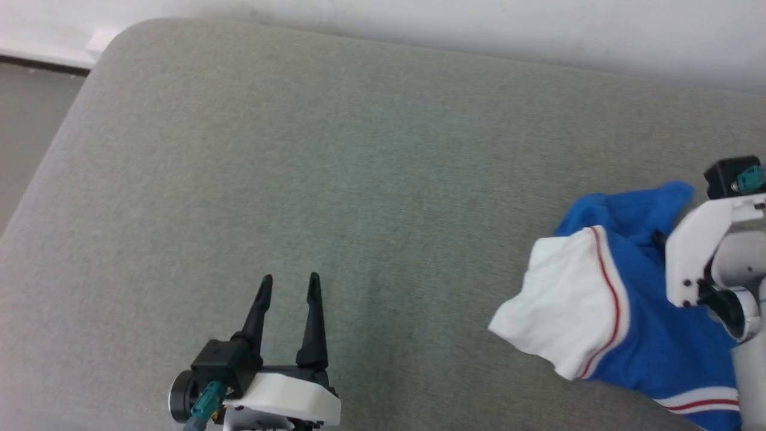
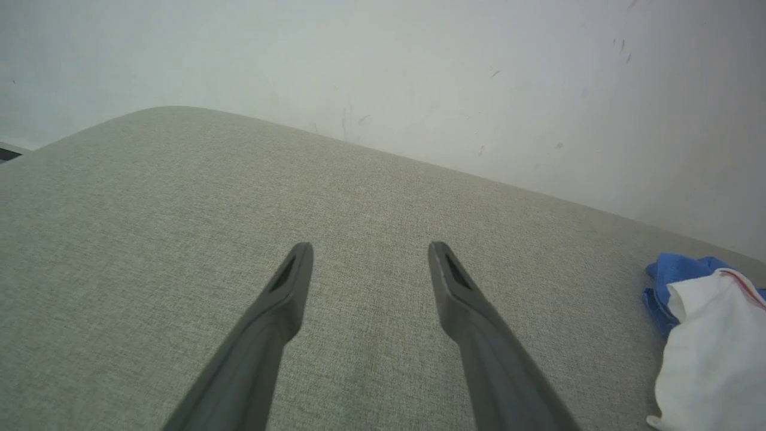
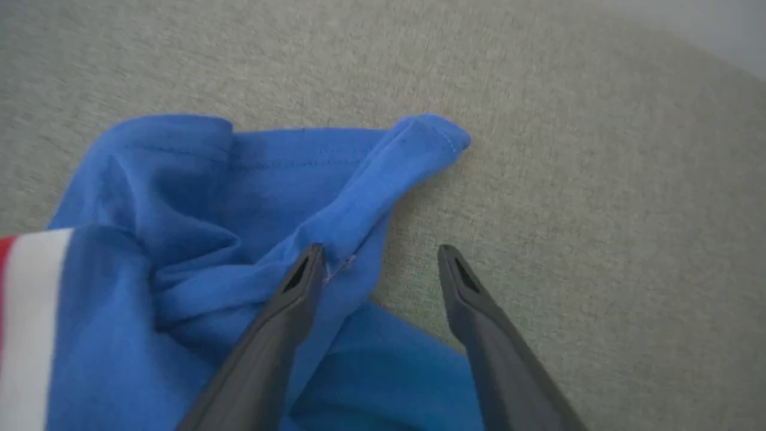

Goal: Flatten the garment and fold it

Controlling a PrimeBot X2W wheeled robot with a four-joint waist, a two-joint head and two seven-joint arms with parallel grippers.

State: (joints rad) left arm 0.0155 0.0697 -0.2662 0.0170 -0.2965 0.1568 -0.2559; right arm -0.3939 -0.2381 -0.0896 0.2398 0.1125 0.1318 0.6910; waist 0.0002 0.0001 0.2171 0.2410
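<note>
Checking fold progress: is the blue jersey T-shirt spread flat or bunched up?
Bunched up: the royal-blue jersey T-shirt lies crumpled in ridges on the grey cushion.

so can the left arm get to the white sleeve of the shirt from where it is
Probably yes. The left gripper is open, and only bare grey cushion lies between it and the white sleeve. The right gripper sits open at the blue folds beyond the sleeve, so it shouldn't block.

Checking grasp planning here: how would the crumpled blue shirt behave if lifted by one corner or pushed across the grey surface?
Probably floppy: the garment lies bunched in soft folds, so a lifted corner would likely drape. Pushed, it would probably wrinkle rather than slide, since the grey surface looks coarsely woven.
</note>
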